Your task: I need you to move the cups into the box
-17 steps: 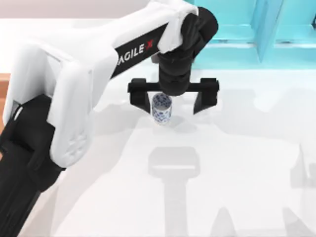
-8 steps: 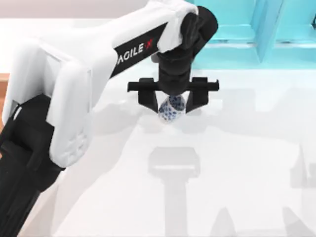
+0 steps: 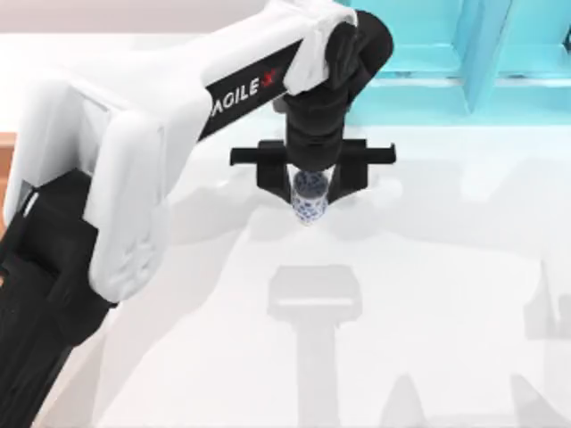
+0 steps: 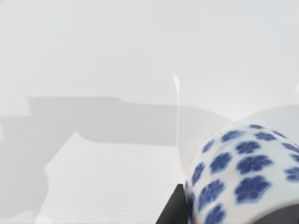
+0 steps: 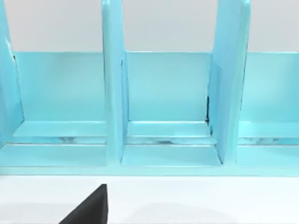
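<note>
A small white cup with a blue floral pattern point(image 3: 309, 200) stands on the white table in front of the shelf unit. My left gripper point(image 3: 310, 191) reaches down over it from above, and its black fingers point(image 3: 337, 181) are shut on the cup's sides. In the left wrist view the cup point(image 4: 243, 172) is very close, with a dark finger point(image 4: 174, 209) against it. A sliver of the wooden box point(image 3: 5, 174) shows at the table's left edge, mostly hidden behind my left arm. A dark part of my right gripper point(image 5: 88, 210) faces the shelf.
A turquoise shelf unit point(image 3: 464, 62) with upright dividers point(image 5: 114, 93) stands along the back of the table, just behind the left gripper. My left arm's white body covers much of the table's left side. White tabletop stretches to the front and right.
My left gripper's fingers have come together from wide open onto the floral cup. The cup shifted slightly to the right between them.
</note>
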You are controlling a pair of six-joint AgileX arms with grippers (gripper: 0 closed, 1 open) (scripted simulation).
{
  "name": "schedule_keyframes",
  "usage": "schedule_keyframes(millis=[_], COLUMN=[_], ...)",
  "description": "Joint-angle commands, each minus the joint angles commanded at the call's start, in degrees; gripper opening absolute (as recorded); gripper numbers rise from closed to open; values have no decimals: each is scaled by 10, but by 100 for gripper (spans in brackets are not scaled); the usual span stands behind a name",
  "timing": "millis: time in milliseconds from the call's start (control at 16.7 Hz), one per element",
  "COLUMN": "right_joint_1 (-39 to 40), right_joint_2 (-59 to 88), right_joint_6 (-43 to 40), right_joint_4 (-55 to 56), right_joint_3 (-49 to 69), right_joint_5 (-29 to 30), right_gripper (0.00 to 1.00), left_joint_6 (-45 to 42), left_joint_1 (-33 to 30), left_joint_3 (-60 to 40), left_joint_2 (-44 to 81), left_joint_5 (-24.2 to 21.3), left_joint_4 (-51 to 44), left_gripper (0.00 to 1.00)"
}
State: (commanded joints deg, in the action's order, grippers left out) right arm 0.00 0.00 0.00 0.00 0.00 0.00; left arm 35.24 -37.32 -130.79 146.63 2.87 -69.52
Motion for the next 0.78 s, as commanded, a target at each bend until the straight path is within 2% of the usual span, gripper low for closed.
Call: schedule_keyframes(millis=[480, 780], right_joint_1=[0, 0], right_joint_2=[0, 0], right_joint_6=[0, 0], right_joint_4=[0, 0], right_joint_3=[0, 0], right_joint_5=[0, 0], right_gripper=[100, 100], left_joint_6=[-2, -55], left_joint_1=[0, 56], left_joint_3=[1, 34], left_joint_2=[-1, -94], left_joint_5=[0, -3], left_joint_4=[-2, -50], left_gripper=[0, 0])
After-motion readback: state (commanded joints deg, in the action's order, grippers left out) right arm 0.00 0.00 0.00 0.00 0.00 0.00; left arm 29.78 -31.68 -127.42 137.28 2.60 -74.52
